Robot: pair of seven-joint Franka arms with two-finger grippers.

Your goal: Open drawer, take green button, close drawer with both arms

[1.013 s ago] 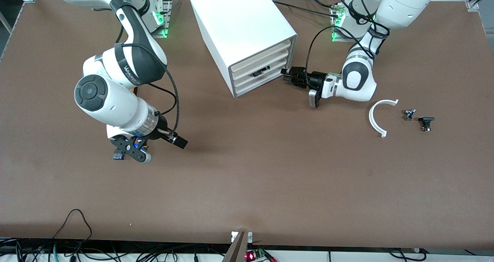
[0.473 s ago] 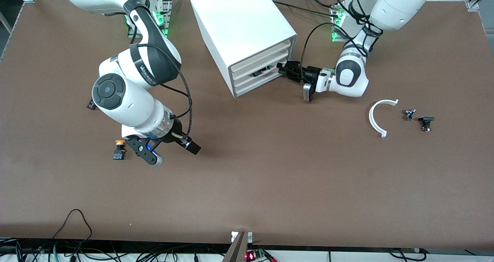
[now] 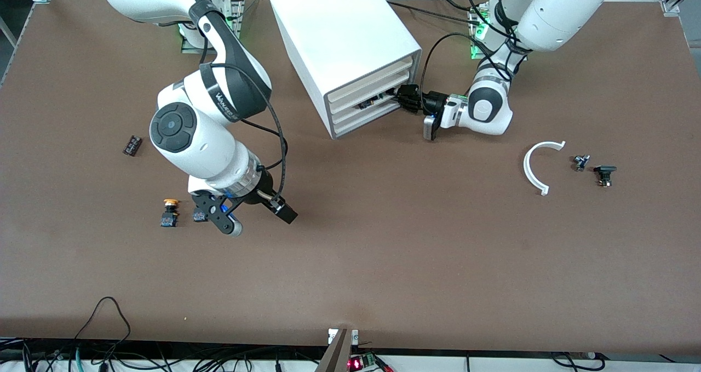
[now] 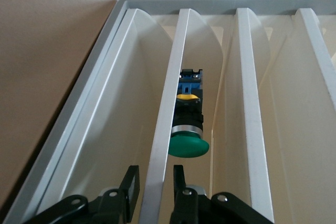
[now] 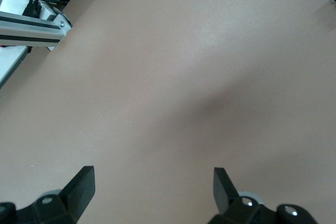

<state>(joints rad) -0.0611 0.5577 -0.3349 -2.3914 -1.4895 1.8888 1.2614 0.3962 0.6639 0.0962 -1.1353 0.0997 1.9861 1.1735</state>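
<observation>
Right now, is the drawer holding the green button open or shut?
Nearly shut: the drawer sits almost flush with the others, the green button inside, and the left gripper straddles its front edge.

A: Table (image 3: 383, 240): matt brown, faintly grained, no shine. Cabinet (image 3: 339, 32): smooth white plastic, satin.

B: Drawer (image 4: 157, 145) fronts: cream plastic, smooth, slightly translucent in the left wrist view. Button (image 4: 188, 129): glossy green cap, bright metal collar, black and blue plastic body.

A: Left gripper (image 4: 152, 187) and right gripper (image 5: 152, 184): matt black fingers. Arms (image 3: 208, 147): glossy white shells, dark grey joints, black rubbery cables.
</observation>
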